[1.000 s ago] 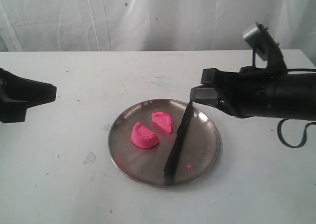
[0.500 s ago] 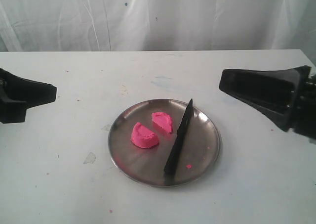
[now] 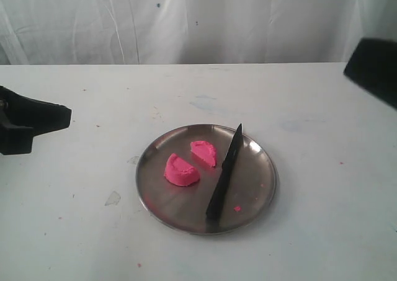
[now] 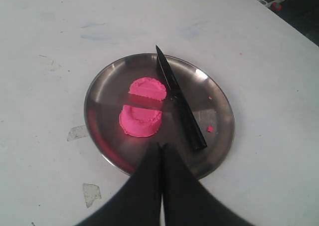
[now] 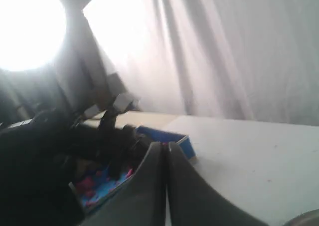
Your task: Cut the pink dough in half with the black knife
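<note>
The pink dough lies in two half-round pieces on the steel plate (image 3: 260, 175): a larger piece (image 3: 181, 170) and a smaller piece (image 3: 204, 152), apart from each other. The black knife (image 3: 226, 171) rests across the plate to their right, tip toward the back, untouched. In the left wrist view the pieces (image 4: 141, 120) (image 4: 147, 89), the knife (image 4: 180, 103) and the plate (image 4: 219, 131) show beyond my left gripper (image 4: 161, 146), which is shut and empty. My left arm (image 3: 28, 120) stays at the far left. My right gripper (image 5: 166, 146) is shut and empty, far from the plate; only a dark part of that arm (image 3: 375, 67) shows top right.
A tiny pink crumb (image 3: 237, 208) lies on the plate near the knife handle. A blue box (image 5: 144, 151) with pink bits and dark equipment sits beyond the table edge in the right wrist view. White curtains hang behind the white table (image 3: 93, 231).
My right arm has let go of the knife and pulled back up and to the right, nearly out of the exterior view. The knife, dough and left arm stayed put.
</note>
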`<state>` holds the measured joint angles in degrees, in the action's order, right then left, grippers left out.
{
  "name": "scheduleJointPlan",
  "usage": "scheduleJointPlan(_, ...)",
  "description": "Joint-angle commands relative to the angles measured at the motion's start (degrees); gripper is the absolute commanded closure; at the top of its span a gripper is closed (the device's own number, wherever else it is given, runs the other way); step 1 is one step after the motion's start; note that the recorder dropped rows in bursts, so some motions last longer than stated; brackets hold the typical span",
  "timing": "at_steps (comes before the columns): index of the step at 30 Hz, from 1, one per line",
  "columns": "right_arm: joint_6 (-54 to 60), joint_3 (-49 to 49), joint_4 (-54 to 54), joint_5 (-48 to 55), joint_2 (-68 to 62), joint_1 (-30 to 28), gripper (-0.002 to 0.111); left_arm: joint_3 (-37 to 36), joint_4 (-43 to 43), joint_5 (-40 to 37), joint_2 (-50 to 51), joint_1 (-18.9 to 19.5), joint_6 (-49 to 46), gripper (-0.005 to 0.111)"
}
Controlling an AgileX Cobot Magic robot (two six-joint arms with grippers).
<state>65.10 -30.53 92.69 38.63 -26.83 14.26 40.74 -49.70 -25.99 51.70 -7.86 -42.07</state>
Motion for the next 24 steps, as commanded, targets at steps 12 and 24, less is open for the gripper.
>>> scheduleJointPlan(12,-44.8,6.7,-54.6,-14.2,16.0,-8.4,0.108,-0.3,-0.8,-0.6,-0.4,0.0,-0.1,0.107)
scheduleJointPlan(24,-63.9,19.2,-80.3,-23.1,23.4,-8.4,0.108,-0.3,-0.8,-0.6,-0.4,0.0,-0.1,0.107)
